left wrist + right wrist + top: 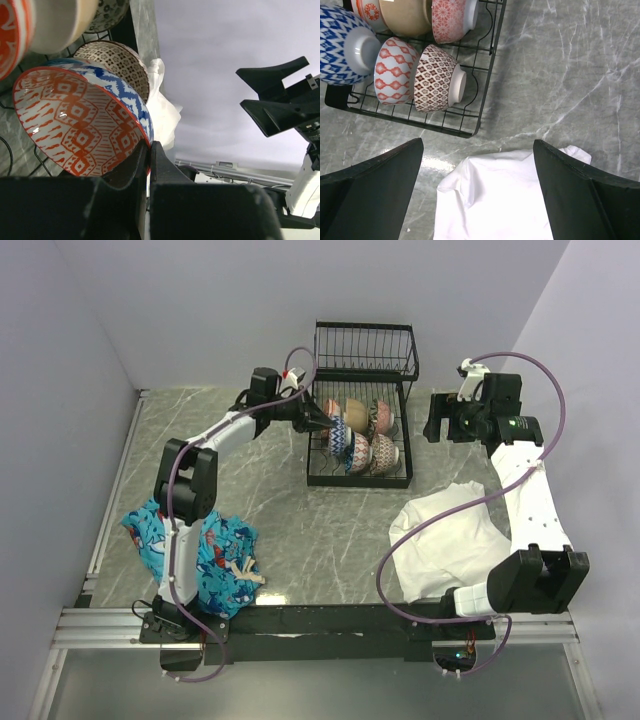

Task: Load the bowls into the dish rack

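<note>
Left gripper (149, 156) clamped on rim of blue bowl (80, 125) in the dish rack (360, 482), far centre of table (270, 530); contact hard to make out from above. Right gripper (477, 150) jaws wide apart over bare table right of the rack. Wrist views crop the rack.

Item quantities: bowl (437, 77), six (three per row); dish rack (360, 481), one (two tiers); white cloth (445, 535), one; blue patterned cloth (215, 555), one; cloth total, two; robot arm (530, 495), two.

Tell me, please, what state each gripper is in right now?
Left gripper: closed on the rim of the blue-and-orange bowl.
Right gripper: open, holding nothing.
</note>
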Robot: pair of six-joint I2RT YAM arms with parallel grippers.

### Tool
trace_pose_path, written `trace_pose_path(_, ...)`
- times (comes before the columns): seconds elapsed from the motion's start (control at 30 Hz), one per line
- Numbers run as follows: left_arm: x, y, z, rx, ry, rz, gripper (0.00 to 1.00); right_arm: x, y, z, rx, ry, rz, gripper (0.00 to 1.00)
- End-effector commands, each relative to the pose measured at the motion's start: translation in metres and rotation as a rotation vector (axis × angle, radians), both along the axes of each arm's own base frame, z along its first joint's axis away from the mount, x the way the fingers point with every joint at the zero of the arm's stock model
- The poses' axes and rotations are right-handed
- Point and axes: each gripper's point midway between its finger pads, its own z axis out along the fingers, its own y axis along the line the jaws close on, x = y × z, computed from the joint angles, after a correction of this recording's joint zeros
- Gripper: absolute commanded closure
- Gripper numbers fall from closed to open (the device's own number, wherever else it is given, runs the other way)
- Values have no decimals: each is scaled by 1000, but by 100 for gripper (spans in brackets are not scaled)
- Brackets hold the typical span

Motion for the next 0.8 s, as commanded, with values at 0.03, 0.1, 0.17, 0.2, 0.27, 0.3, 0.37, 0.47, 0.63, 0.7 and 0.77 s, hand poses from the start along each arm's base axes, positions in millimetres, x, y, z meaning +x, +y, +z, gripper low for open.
trace_pose_path(0.03, 0, -10, 16, -120, -53, -39, 99, 4, -3, 9, -9, -30, -7, 1)
trace_pose_path(0.1, 0, -10, 7, -116, -40, -39, 99, 4, -3, 7, -10, -24, -6, 1)
trace_pose_path(0.17, 0, -9, 0, -107, -34, -39, 99, 5, -3, 8, -8, -25, -8, 1)
trace_pose_path(0.2, 2, -8, -7, -104, -20, -35, 99, 6, -3, 8, -9, -27, -8, 1)
trace_pose_path(0.27, 3, -6, -14, -96, -10, -28, 99, 6, -2, 8, -7, -25, -5, 1)
trace_pose_path(0.3, 4, -4, -16, -93, -6, -23, 99, 6, -2, 7, -7, -24, -6, 1)
trace_pose_path(0.37, 6, -2, -23, -77, 9, -8, 99, 6, -3, 6, -7, -20, -6, 1)
trace_pose_path(0.47, 7, 0, -27, -60, 19, 5, 99, 8, -1, 5, -6, -17, -1, 1)
trace_pose_path(0.63, 6, 3, -36, -28, 53, 39, 97, 12, 0, 5, -3, -16, 3, 1)
trace_pose_path(0.7, 7, 5, -41, -13, 66, 53, 96, 14, 1, 7, -3, -21, 7, 1)
trace_pose_path(0.77, 6, 5, -47, 0, 80, 60, 95, 16, 2, 7, -4, -20, 10, 1)
